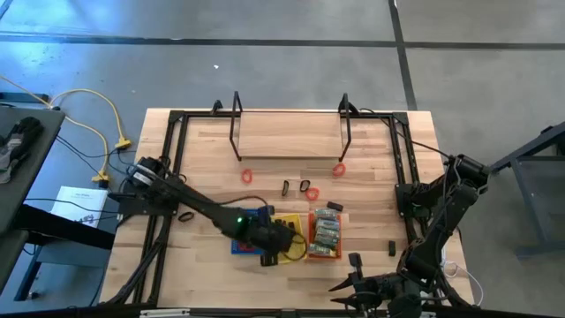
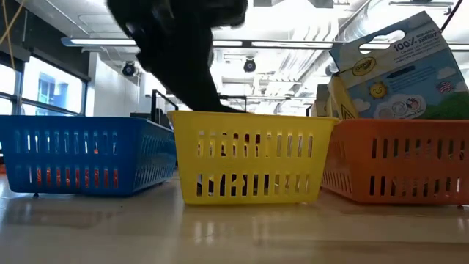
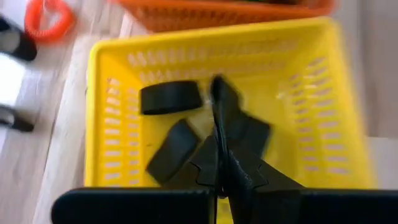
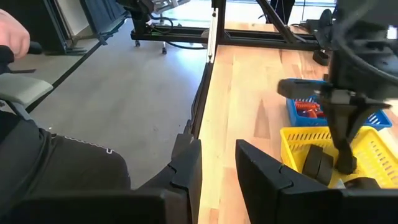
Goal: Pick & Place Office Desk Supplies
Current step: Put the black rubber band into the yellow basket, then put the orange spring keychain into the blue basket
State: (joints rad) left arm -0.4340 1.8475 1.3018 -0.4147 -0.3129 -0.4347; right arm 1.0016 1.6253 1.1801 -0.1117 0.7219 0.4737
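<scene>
closest to the low camera stands the yellow tray, flanked by the blue tray and the orange tray, all on the table. the left arm reaches over the yellow tray, and its left tool hangs inside with the two fingers pressed together; whether a thin item is pinched between them i cannot tell. black clips lie on the tray floor just beside the fingers. red loops sit in the blue tray. more supplies remain loose on the table: a red loop, another red loop, and black pieces between them. the right arm waits at the near table edge, its right tool part open and holding nothing.

risk, as i judge it: lifting out with the fingers so close to the clips could snag one and drag it over the rim, or the fingers could catch the slotted wall and shift the tray.

hard to make out: the left fingertips blur into the dark clips, and the low view hides the tool behind the arm.
</scene>
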